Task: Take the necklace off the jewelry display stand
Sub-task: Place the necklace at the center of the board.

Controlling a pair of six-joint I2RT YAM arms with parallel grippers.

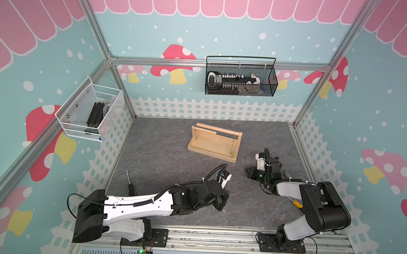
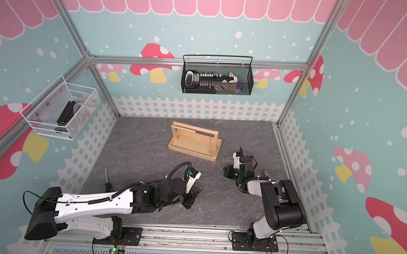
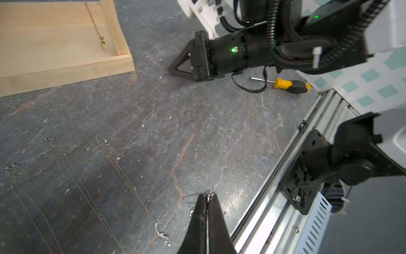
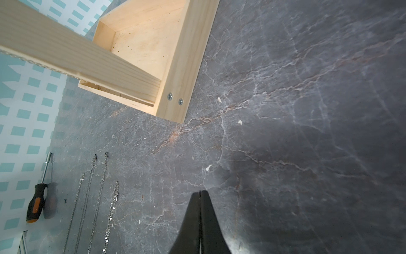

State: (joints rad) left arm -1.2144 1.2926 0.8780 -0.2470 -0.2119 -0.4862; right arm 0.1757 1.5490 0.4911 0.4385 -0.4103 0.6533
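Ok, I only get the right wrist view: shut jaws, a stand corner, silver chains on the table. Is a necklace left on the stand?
Observer: Yes, one gold necklace hangs from a rod of the jewelry display stand, at the end nearer the right arm.
Operator: And the left gripper?
Observer: The left gripper is shut on a thin silver chain.
Operator: Anything else by the right arm?
Observer: A yellow-handled screwdriver lies on the table beside it.

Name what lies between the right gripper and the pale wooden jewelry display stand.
Bare dark marbled tabletop, from right gripper to pale wooden stand, in right wrist view.
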